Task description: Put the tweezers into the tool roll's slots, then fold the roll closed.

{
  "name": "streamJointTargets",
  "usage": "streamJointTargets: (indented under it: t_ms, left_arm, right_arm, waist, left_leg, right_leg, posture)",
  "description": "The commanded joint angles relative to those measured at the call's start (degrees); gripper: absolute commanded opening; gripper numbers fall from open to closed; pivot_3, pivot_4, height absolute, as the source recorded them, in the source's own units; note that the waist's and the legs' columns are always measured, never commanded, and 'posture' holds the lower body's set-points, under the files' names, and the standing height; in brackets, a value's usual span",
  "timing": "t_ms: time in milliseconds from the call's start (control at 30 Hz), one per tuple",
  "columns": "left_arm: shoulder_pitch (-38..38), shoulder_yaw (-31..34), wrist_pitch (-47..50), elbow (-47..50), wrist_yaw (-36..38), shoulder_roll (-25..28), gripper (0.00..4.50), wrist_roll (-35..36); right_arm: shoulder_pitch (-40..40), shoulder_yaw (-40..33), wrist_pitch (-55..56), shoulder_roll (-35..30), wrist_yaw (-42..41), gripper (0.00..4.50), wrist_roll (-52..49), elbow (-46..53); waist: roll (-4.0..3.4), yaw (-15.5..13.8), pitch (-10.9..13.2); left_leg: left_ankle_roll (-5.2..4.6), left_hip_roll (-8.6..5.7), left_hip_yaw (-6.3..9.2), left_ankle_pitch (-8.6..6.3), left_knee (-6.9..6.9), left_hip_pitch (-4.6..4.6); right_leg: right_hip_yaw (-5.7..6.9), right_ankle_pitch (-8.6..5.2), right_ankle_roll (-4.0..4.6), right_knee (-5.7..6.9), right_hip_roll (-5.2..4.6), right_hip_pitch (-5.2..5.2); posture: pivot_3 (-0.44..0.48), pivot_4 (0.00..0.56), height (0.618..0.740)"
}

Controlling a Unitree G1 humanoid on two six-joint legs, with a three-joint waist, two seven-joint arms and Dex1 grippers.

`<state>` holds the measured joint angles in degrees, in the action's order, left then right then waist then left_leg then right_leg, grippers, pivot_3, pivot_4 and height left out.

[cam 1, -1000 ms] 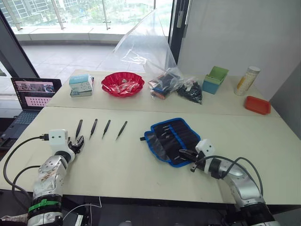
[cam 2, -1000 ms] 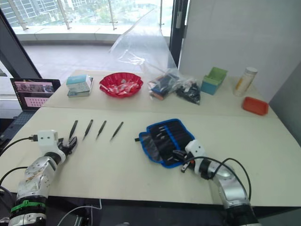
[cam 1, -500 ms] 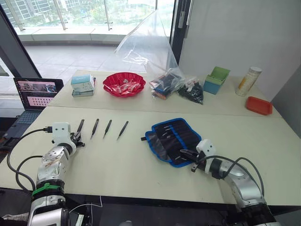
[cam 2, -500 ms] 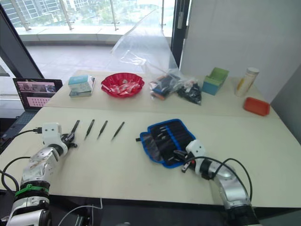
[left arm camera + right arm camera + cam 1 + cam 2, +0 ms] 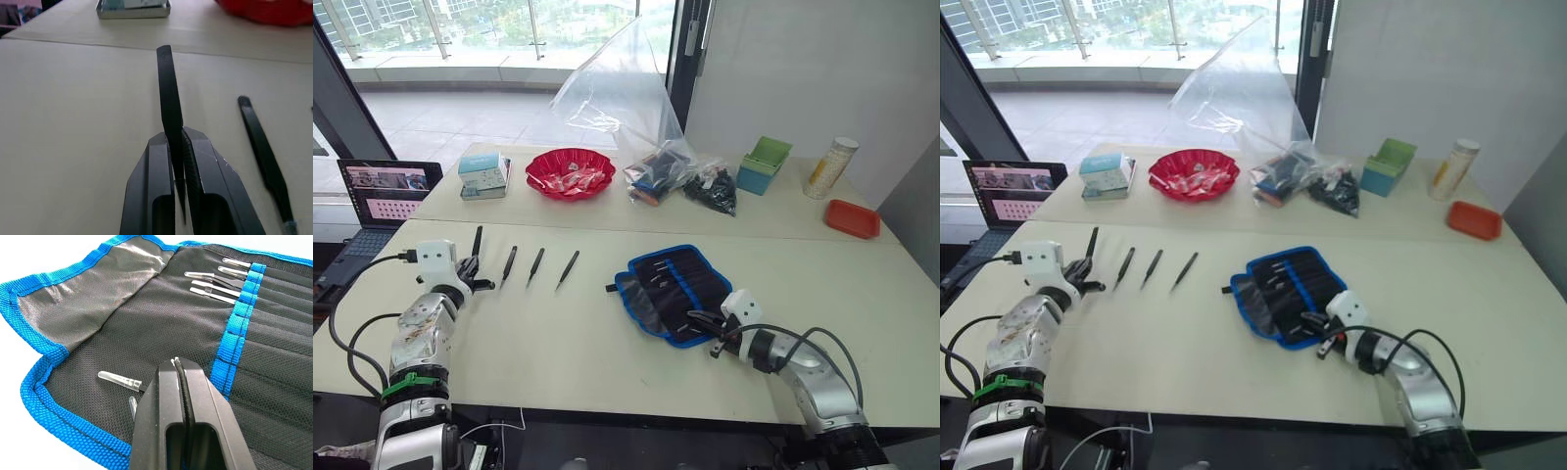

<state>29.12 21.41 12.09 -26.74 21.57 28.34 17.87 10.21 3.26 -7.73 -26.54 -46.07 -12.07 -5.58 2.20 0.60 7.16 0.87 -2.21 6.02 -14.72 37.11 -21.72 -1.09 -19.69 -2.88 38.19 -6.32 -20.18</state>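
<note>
Jaws on the left gripper are pinched on one pair of tweezers, which stands tilted up off the bench so it can be carried across to the roll. Three more tweezers lie in a row just beside it on the bench, awaiting their turn. Well apart to the right, the tool roll lies open and flat, slots exposed for loading. Over its near blue edge the right gripper has its jaws pressed together, seemingly on nothing, likely steadying the fabric. Clear-capped tips already sit in several slots.
</note>
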Motion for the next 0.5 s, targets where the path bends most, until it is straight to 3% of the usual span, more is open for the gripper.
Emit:
streamJointTargets:
  t_ms: [33, 233, 367, 500]
  left_arm:
    - [1.3, -4.8, -0.6, 8.8, 7.8, 0.4, 0.01, 1.4]
    - [3.5, -15.8, 1.4, 15.6, 17.8, 1.8, 0.01, -1.5]
    - [7.0, -28.7, 6.8, 19.4, 30.5, 4.4, 0.01, -4.5]
    - [10.5, -32.8, 11.4, 20.6, 34.7, 5.6, 0.01, -5.2]
  right_arm:
    - [-2.5, 1.1, -2.5, -0.2, 0.4, 0.0, 1.2, -2.5]
    - [-2.8, 0.9, -2.6, 0.1, 1.2, 0.0, 1.1, -2.1]
    - [-3.8, 0.8, -2.7, 0.8, 2.3, 0.0, 0.9, -1.0]
    - [-4.1, 0.6, -2.4, 1.2, 3.4, 0.0, 1.1, -1.0]
  waist:
    - [0.0, 0.0, 0.0]
    - [-0.01, 0.1, 0.0]
    - [-0.04, 0.1, 0.0]
    - [-0.12, 0.3, 0.1]
  left_leg:
    - [-0.01, 0.0, 0.0, -0.01, 0.0, -0.02]
    - [-0.07, -0.01, 0.0, -0.03, 0.0, -0.04]
    - [-0.08, -0.06, -0.01, -0.02, 0.03, -0.04]
    - [-0.13, -0.08, -0.02, -0.02, 0.12, -0.07]
  right_leg:
    - [0.0, 0.0, 0.0, -0.03, 0.0, 0.01]
    - [0.01, 0.0, 0.0, -0.04, 0.07, 0.03]
    - [0.03, 0.0, 0.0, -0.04, 0.11, 0.07]
    - [0.05, 0.0, 0.0, -0.04, 0.19, 0.08]
  posture:
    - [0.0, 0.15, 0.74]
    - [0.0, 0.15, 0.74]
    - [0.0, 0.15, 0.74]
    - [0.0, 0.15, 0.74]
